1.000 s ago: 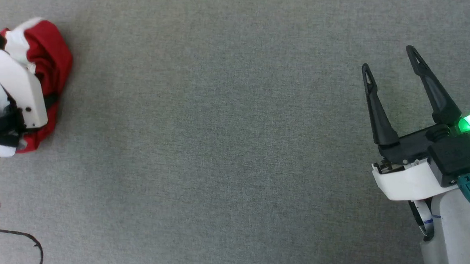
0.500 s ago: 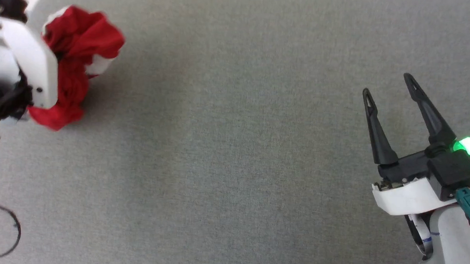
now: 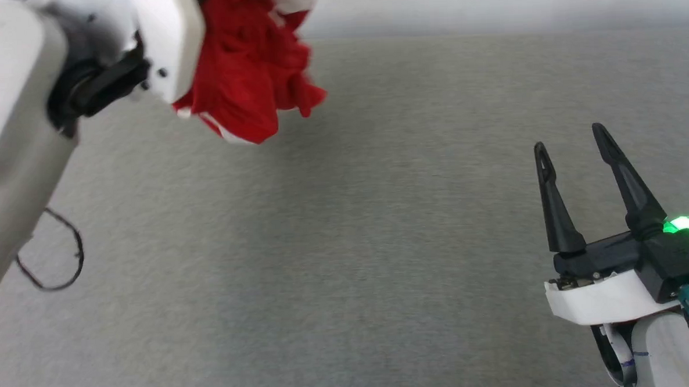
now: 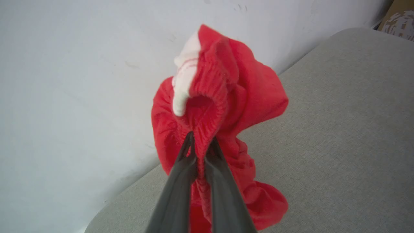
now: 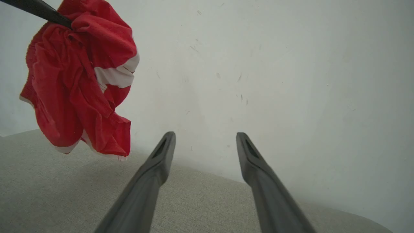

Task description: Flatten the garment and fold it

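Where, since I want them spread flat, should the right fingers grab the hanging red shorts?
Take the white-banded hem corner hanging lowest on the shorts, coming from the robot's right side. The left gripper pinches the waistband, so the hem dangles free, nearest the open right gripper.

A grey woven surface (image 3: 347, 263) spreads from near to far, and at its far edge it meets a white wall (image 3: 487, 1). The wall has some small dark scuff marks (image 5: 242, 97). In the left wrist view, past a rounded corner of the surface, a brown thing with pale patches (image 4: 401, 16) shows, too cut off to identify.
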